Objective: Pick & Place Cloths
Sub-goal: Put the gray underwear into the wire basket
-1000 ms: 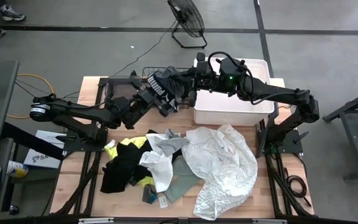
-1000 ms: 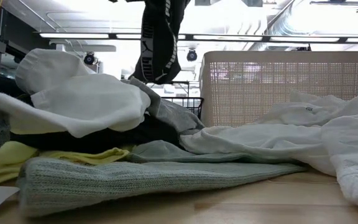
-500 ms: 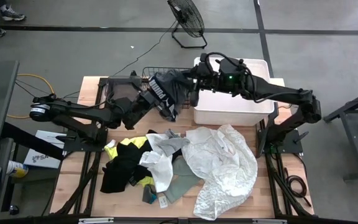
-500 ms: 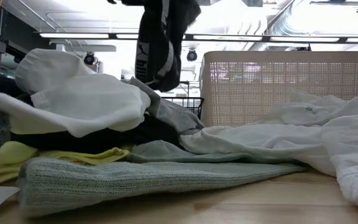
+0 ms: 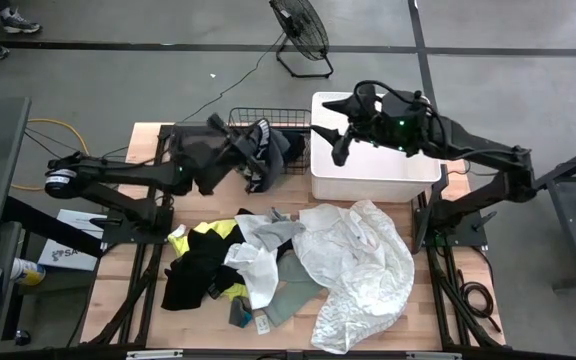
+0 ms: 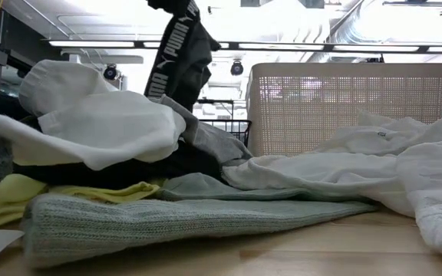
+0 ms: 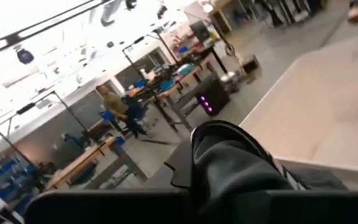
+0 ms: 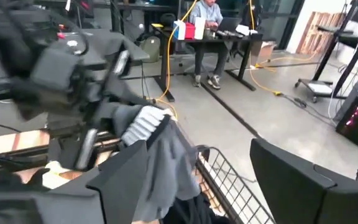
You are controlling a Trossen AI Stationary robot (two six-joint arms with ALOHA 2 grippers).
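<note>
High view: left gripper (image 5: 230,152) sits over the black wire basket (image 5: 268,118) at the counter's (image 5: 148,140) far edge.
Left fingers: clenched on a black garment with white lettering (image 5: 258,155), which hangs above the basket.
Right gripper (image 5: 340,138): over the white tub (image 5: 373,172), apart from the garment.
Right fingers: spread, grasping nothing.
Low view: the lettered garment (image 6: 176,54) dangles clear of the pile.
Remaining cloths (image 5: 268,265): heaped mid-counter, with the sheer white one (image 5: 358,270) on the right arm's side.

Left gripper (image 5: 230,152) jaws clamped; right gripper (image 5: 330,138) jaws spread.
</note>
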